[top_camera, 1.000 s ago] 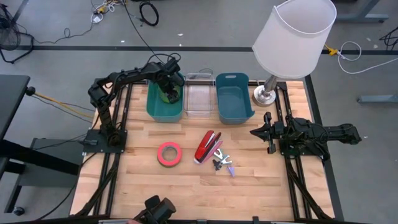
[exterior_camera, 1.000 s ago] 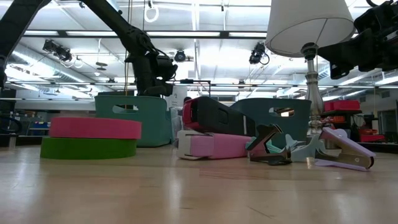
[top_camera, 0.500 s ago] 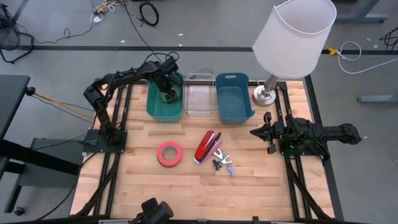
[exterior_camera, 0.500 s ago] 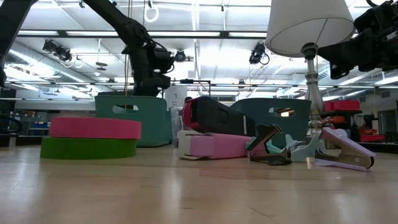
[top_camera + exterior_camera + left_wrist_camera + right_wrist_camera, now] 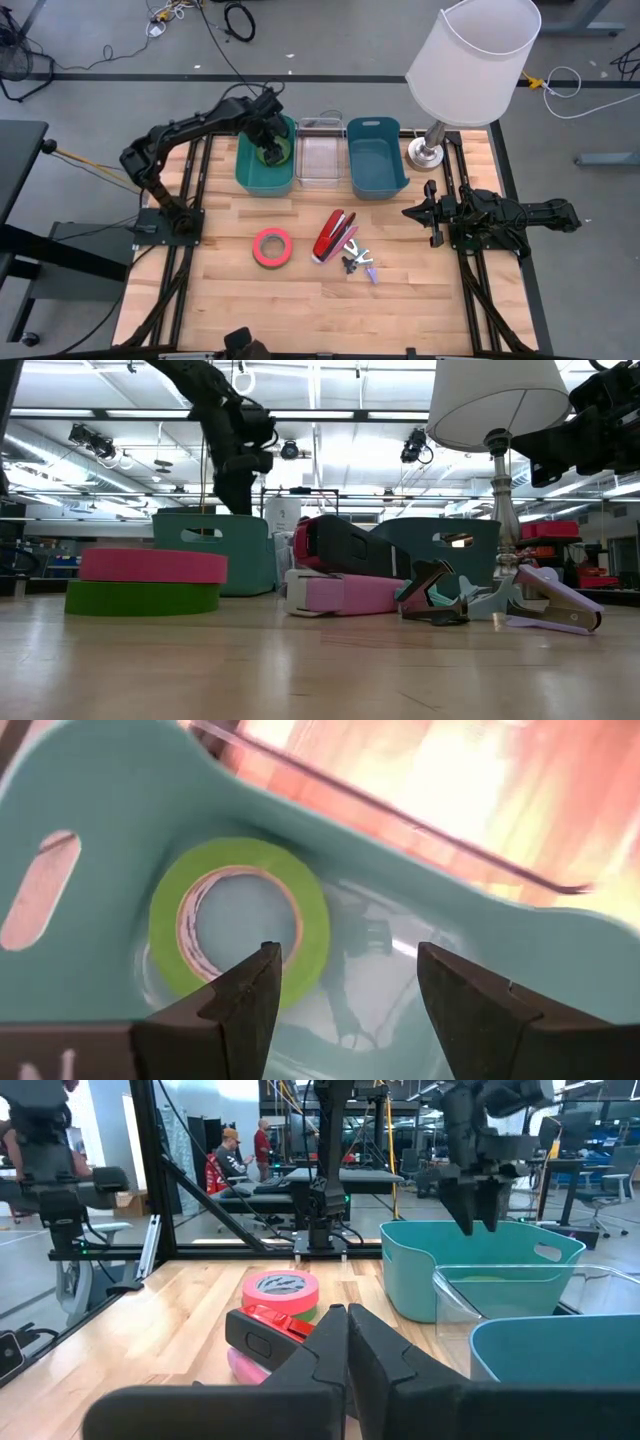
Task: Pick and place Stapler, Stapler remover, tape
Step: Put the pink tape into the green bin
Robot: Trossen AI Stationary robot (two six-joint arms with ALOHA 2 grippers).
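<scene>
Left gripper is held w/ jaws apart above the far-left teal bin, green tape roll inside. Pink tape, red stapler and staple removers are left mid-table (untouched). Right gripper is parked right, fingers together.

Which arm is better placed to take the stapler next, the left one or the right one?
Probably the right. The right gripper waits well above the stapler's level, fingers shut. The left gripper hangs open above the teal bin, farther off.
</scene>
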